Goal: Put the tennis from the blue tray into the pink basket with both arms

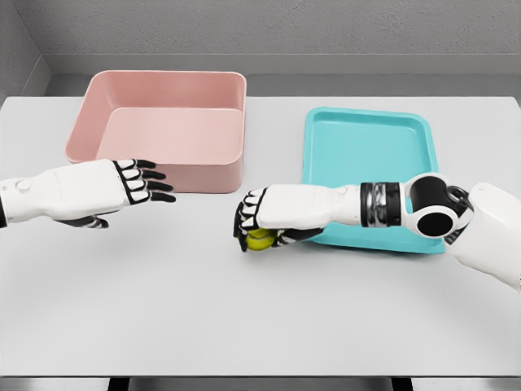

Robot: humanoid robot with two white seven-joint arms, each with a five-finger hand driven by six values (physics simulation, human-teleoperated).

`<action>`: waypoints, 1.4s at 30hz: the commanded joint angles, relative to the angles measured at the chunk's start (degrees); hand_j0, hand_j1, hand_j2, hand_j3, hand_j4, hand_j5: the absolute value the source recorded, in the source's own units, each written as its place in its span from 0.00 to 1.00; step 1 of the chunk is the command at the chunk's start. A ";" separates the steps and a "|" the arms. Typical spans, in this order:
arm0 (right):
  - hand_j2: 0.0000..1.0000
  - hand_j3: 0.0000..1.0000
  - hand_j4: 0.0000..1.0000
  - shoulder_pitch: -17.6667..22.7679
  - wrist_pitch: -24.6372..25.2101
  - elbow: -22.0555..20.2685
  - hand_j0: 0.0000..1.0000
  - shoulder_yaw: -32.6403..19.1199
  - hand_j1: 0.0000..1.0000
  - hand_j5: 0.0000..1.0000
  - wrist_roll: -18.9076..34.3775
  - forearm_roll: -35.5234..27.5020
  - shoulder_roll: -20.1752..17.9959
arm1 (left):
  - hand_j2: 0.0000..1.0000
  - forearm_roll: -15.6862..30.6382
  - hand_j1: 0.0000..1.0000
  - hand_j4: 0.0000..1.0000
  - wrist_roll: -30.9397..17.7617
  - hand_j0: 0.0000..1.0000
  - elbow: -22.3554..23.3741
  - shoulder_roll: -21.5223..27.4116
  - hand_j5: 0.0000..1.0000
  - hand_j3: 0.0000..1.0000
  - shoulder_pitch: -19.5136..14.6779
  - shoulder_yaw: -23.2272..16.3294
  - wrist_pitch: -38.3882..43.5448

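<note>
Ball (260,239) position: centre of the frame, gripped by the curled fingers of the right robot hand (264,218), just left of the blue tray (366,147). The left robot hand (122,186) is held wide and flat, holding nothing, below the pink basket (163,122) at upper left on the desk (244,318).

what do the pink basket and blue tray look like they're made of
Pink basket: likely matte molded plastic, with smooth one-piece walls and rounded corners. Blue tray: likely plastic too, with a slight sheen, a thin raised rim and an even teal color.
</note>
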 commanded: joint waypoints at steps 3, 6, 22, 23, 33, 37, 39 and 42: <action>0.51 0.51 0.51 0.00 0.67 0.37 0.51 0.50 0.51 0.51 1.41 -0.41 3.33 | 1.00 -0.26 1.00 1.00 0.77 1.00 0.07 0.39 1.00 1.00 -0.09 -0.23 0.05; 0.51 0.51 0.51 -0.09 0.93 0.81 0.51 0.94 0.51 0.51 1.76 -0.41 4.73 | 1.00 -0.35 1.00 1.00 0.77 1.00 0.07 0.39 1.00 1.00 -0.09 -0.23 0.05; 0.51 0.51 0.51 -1.05 0.76 8.37 0.51 4.54 0.51 0.51 1.32 -0.23 8.51 | 1.00 -0.26 1.00 1.00 0.86 1.00 0.07 0.47 1.00 1.00 -0.09 0.03 0.05; 0.51 0.51 0.51 -1.05 0.76 8.63 0.51 4.54 0.51 0.51 1.32 -0.15 8.69 | 1.00 -0.26 1.00 1.00 0.86 1.00 0.07 0.39 1.00 1.00 -0.09 0.03 0.05; 0.56 0.56 0.56 -1.32 0.84 10.21 0.56 4.63 0.56 0.56 1.49 0.03 9.65 | 1.00 -0.18 1.00 1.00 0.95 1.00 0.07 0.47 1.00 1.00 -0.09 0.03 0.05; 0.71 0.71 0.71 -1.32 1.02 10.83 0.71 4.63 0.71 0.71 1.41 0.03 9.65 | 1.00 -0.26 1.00 1.00 0.86 1.00 0.07 0.39 1.00 1.00 0.00 -0.05 0.05; 0.87 0.87 0.87 -1.32 1.11 11.18 0.87 4.54 0.87 0.87 1.32 0.03 9.74 | 1.00 -0.35 1.00 1.00 0.77 1.00 0.07 0.39 1.00 1.00 0.09 -0.14 0.05; 1.00 1.00 1.00 -1.32 2.07 11.62 1.00 4.54 1.00 1.00 1.14 0.03 10.09 | 1.00 -0.09 1.00 1.00 0.68 1.00 0.07 0.39 1.00 1.00 1.76 -0.14 0.05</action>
